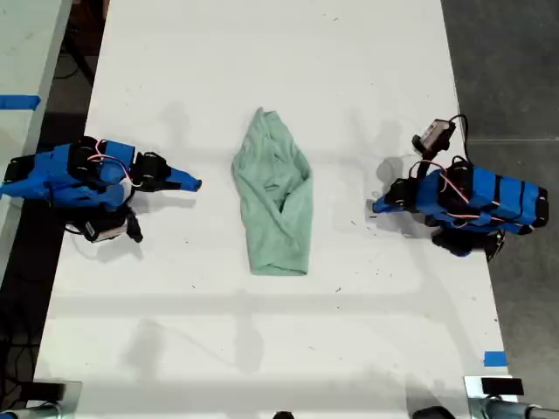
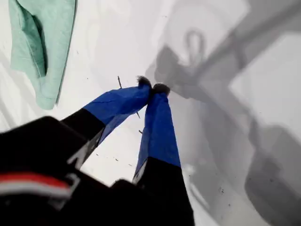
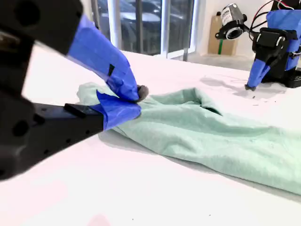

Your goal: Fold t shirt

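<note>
Closest in, my second pincer (image 3: 136, 96) is sitting with its blue-taped jaws pressed together, gripping nothing and resting low over the white worktop (image 1: 349, 70). It is standing well apart from the shirt, on the shirt's exterior-view-left side. Next out, the small pale mint-green cloth t shirt (image 1: 275, 205) is lying between the two arms as a long, rumpled, narrow bundle with its edges curling inward. Beyond the shirt, my first pincer (image 2: 153, 88) is likewise pinched shut on nothing, tips nearly touching the worktop and clear of the cloth.

To my eye no grasp is happening yet. Doing this well probably means opening the jaws wide before reaching in. Then come in low at the shirt's near edge and pinch one layer only, so the bundle isn't dragging along.
</note>
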